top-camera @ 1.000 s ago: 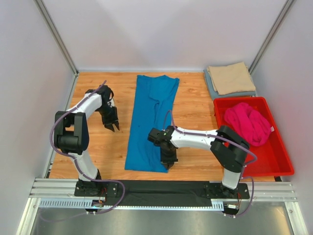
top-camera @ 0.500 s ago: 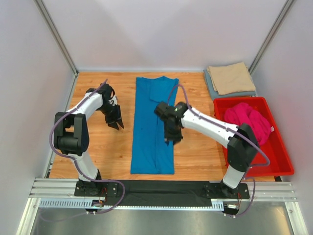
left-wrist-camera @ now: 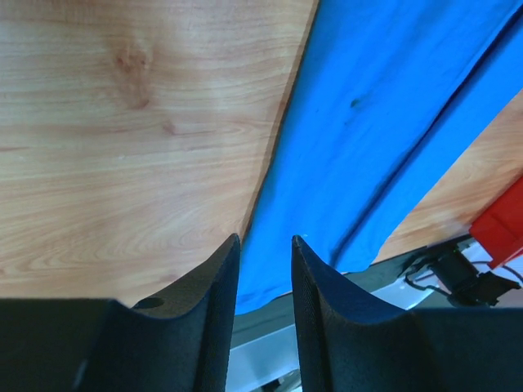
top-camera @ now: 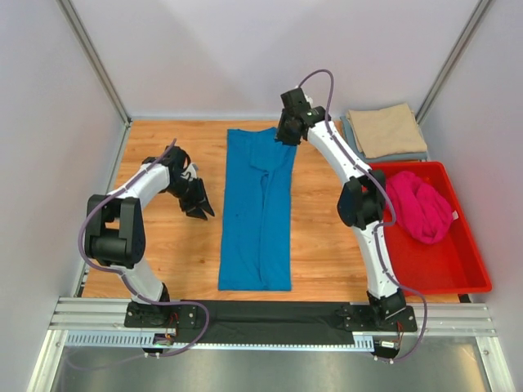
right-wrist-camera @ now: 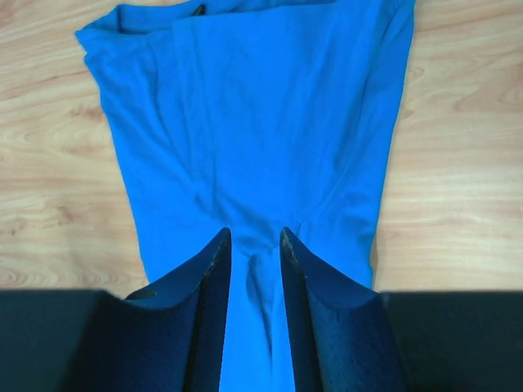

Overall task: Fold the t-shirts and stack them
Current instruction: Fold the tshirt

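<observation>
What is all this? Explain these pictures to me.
Two robot arms are bolted to a wooden table. One picture looks down from above. Two come from wrist cameras, and the dark prongs at the bottom belong to that arm. A blue t-shirt lies flat, folded into a long strip. At far right, a tan shirt lies folded on a grey-blue shirt. A pink shirt sits crumpled in a red bin. The left fingers are beside the strip, the right fingers above its collar end. Both are slightly open and hold nothing.
</observation>
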Available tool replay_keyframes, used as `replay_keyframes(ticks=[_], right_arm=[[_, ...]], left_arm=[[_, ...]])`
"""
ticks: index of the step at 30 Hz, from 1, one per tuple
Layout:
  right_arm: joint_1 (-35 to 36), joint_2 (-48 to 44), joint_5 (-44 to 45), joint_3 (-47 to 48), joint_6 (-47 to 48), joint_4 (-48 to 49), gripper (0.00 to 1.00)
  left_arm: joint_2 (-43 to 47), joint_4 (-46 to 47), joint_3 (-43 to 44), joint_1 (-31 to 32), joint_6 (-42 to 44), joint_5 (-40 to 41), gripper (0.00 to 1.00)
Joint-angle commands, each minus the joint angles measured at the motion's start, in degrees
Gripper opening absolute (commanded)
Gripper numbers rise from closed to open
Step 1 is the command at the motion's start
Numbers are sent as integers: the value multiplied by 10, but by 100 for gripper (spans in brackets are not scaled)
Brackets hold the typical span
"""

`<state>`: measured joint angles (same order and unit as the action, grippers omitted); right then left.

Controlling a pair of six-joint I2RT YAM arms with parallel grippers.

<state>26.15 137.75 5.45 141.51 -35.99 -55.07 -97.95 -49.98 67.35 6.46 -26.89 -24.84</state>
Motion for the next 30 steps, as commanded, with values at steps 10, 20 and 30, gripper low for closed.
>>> replay_keyframes(ticks=[10,20,30], right_arm=[[-26,-115,-141,-214,13,119,34],[-26,-266,-175,-465,1,128,34],[-25,-302,-168,-512,16,102,33]], left_arm=[[-82,229,203,10,-153,-58,38],[-287,291,373,51,-155,-50,34],[-402,243,495,79,-154,-22,36]])
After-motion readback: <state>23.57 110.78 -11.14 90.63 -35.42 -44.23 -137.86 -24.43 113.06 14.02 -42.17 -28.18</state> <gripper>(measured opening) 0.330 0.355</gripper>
